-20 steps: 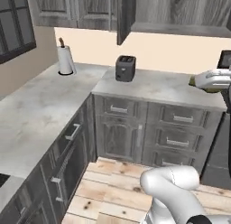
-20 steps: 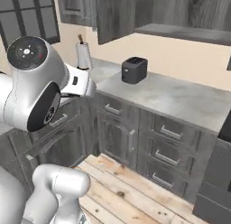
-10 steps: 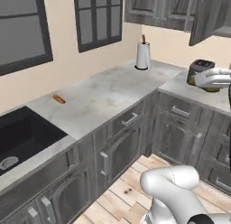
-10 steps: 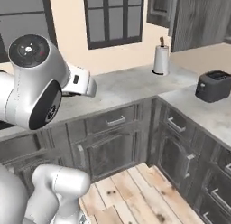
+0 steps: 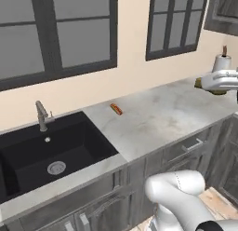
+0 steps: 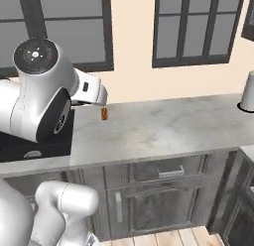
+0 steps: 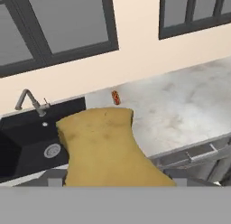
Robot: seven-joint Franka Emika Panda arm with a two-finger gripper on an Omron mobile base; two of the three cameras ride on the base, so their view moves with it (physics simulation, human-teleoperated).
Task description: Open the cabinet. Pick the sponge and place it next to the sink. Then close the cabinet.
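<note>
No readable text anywhere: no labels, brands, nos. or signs on the counter (image 5: 162,118), sink (image 5: 28,153) or windows (image 5: 60,30).

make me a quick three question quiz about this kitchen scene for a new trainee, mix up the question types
1. True or false: the sponge lies on the counter beside the sink.
2. Multiple choice: what small thing lies on the counter between the sink and the paper towel roll? A) a black toaster B) a small orange-red item C) a white mug
3. Short answer: where does the faucet stand relative to the basin?

Key
1. False. The sponge sits close before the hand camera, carried in the end effector, off the counter.
2. B
3. At the basin's back edge, on the window side.
</note>
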